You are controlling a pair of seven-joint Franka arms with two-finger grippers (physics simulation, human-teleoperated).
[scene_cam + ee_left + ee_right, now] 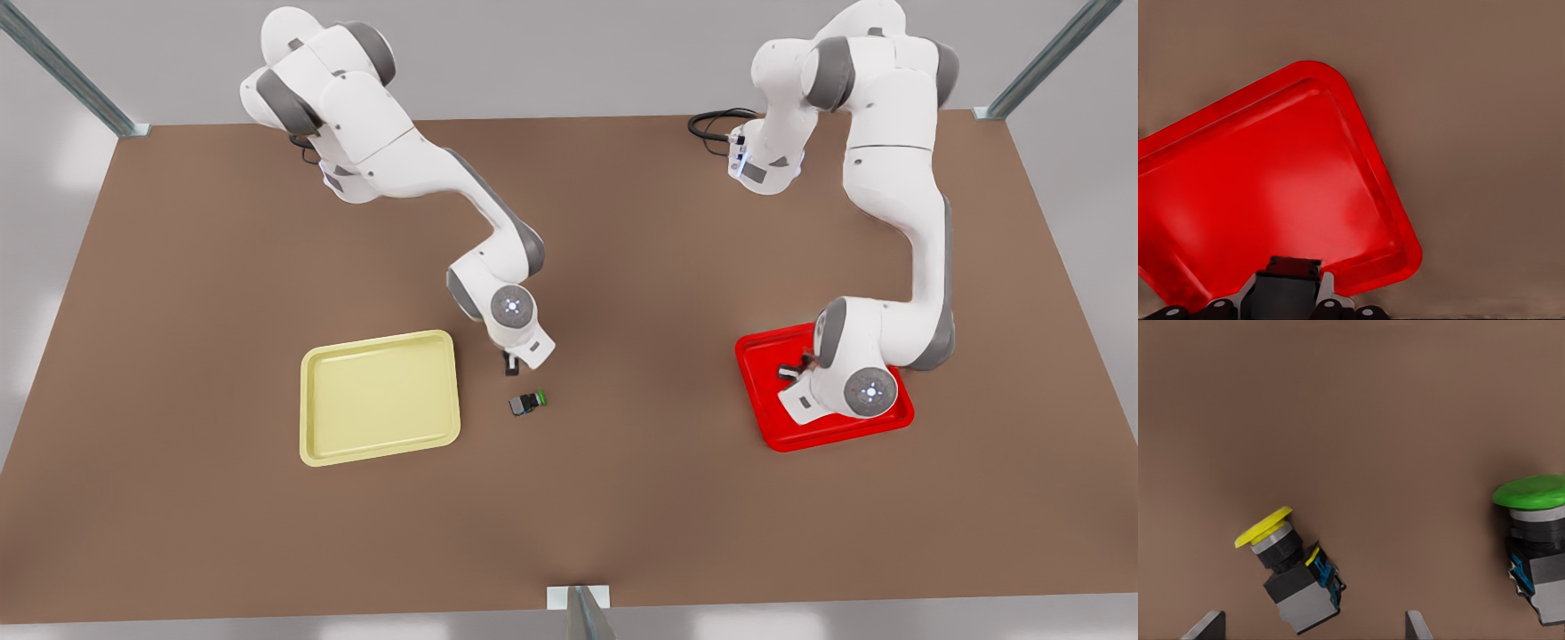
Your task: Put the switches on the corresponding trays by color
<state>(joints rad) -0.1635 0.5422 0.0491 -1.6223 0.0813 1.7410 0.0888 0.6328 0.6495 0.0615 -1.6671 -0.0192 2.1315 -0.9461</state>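
The open right tool (1315,628) hovers over the small, stiff, light yellow switch (1290,571), best pinched across its boxy body, while the left tool (1288,293) grips a dark switch (1291,270) over the red tray (1271,187).

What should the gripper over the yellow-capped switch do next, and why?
Probably lower the right gripper and close: its open fingers straddle the yellow switch lying on the table. The left gripper holds a black switch over the red tray.

Bright red tray (1271,193), shallow, rounded corners, raised rim, resting on brown tabletop (1471,133). Left gripper (1288,293) over the tray, jaws closed on a black boxy switch (1290,283).
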